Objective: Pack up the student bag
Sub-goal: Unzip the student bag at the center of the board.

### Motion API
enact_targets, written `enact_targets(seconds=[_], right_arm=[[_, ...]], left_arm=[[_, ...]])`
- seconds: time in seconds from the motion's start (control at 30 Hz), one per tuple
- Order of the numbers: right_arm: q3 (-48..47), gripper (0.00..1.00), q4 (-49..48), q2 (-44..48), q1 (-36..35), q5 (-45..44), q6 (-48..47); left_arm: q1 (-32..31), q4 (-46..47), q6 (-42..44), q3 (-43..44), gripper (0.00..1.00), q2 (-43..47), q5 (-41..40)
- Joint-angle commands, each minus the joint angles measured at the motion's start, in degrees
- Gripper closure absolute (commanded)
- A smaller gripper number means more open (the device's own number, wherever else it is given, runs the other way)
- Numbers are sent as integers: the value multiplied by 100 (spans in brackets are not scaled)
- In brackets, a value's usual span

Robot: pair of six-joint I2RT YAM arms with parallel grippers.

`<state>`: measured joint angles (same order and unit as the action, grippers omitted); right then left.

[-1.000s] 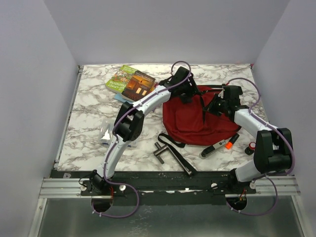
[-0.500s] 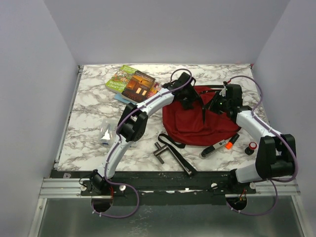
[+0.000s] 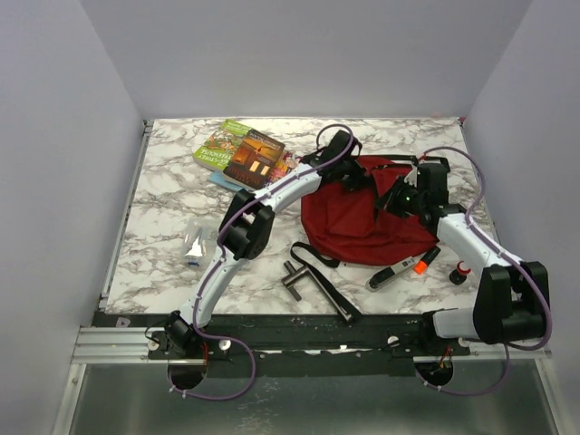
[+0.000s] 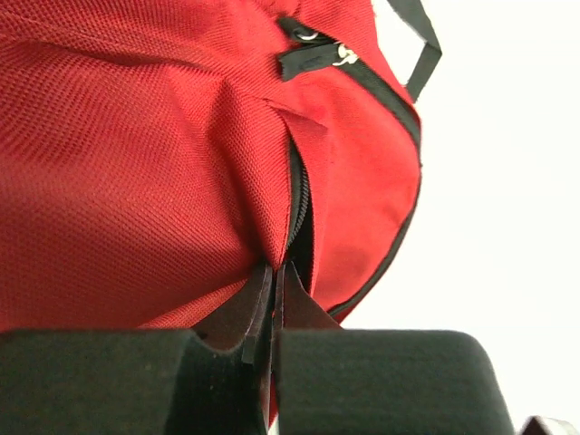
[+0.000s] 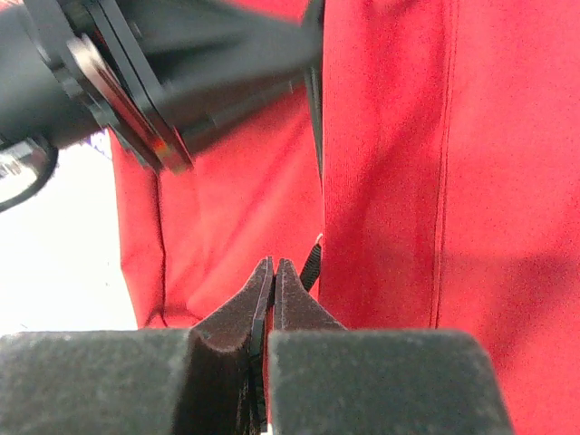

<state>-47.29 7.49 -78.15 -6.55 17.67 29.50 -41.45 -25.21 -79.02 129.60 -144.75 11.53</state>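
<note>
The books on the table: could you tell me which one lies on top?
The dark orange-brown book lies on top; the green book pokes out beneath its left side.

Books [image 3: 243,152] lie well apart from a clear pouch [image 3: 193,245]

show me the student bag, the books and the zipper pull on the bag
student bag [image 3: 352,231], top external view, bare red fabric left of centre
books [image 3: 252,159], top external view, cover of the top book
zipper pull [image 4: 313,59], left wrist view, its black tab
</note>
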Motion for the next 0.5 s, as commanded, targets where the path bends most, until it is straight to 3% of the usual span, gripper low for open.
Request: enact_targets(seconds=[0.0,0.3,0.47], right_arm=[[527,99,351,422,-31,365,209],[1747,99,379,1334,-31,192,990],[1272,99,517,941,-30,-56,673]], left_arm=[[114,1067,-195,39,100,90,62],[209,1173,140,109,100,230,388],[265,1168,621,-117,100,384,1064]])
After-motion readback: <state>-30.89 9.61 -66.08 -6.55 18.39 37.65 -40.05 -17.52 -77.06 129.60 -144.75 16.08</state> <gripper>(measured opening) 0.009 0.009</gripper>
